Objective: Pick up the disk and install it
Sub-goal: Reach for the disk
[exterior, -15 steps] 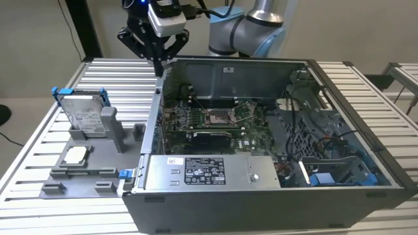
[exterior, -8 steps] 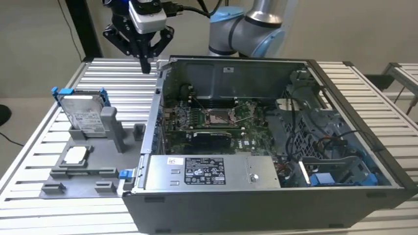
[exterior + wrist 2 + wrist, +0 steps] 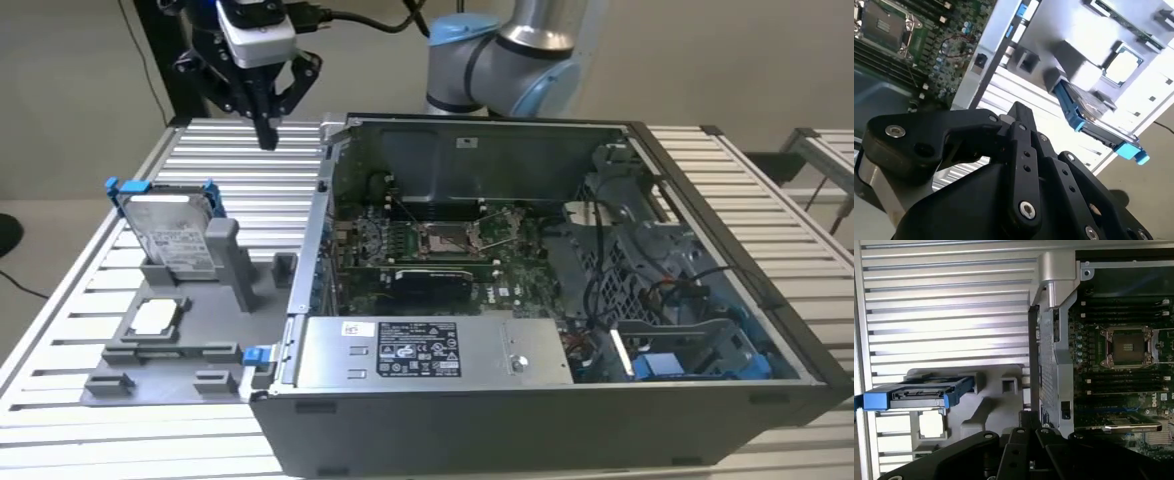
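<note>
The disk (image 3: 171,232) stands upright in the grey holder (image 3: 187,362), while the gripper (image 3: 268,135), closed on nothing, hangs well apart.

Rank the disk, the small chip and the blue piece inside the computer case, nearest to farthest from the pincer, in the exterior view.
1. Disk, upright on the grey holder, on the exterior view's left, closest to the pincer.
2. Small chip, flat on the holder, in front of the disk.
3. Blue piece, inside the computer case, far on the exterior view's right.
</note>
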Motion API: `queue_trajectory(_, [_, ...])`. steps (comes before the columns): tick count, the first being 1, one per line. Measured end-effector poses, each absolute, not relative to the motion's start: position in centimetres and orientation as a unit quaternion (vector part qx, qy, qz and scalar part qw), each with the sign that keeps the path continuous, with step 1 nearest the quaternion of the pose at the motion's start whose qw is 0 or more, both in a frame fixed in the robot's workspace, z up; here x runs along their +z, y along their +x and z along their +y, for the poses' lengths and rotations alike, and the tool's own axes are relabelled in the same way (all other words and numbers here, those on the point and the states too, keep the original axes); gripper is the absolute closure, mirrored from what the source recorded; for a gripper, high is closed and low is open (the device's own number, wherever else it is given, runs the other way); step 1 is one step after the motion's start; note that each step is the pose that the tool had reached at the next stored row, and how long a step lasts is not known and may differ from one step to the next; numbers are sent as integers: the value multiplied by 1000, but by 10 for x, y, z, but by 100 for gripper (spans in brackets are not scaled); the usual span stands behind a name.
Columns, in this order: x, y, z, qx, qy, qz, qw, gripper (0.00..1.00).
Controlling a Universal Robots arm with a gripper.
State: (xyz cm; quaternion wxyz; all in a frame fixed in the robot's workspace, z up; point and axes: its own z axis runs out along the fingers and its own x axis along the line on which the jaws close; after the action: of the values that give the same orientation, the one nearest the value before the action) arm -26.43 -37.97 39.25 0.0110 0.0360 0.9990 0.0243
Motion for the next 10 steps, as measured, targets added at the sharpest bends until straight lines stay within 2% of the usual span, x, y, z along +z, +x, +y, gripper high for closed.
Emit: queue_trajectory(10, [392,-308,-366,24,36,999,11,100])
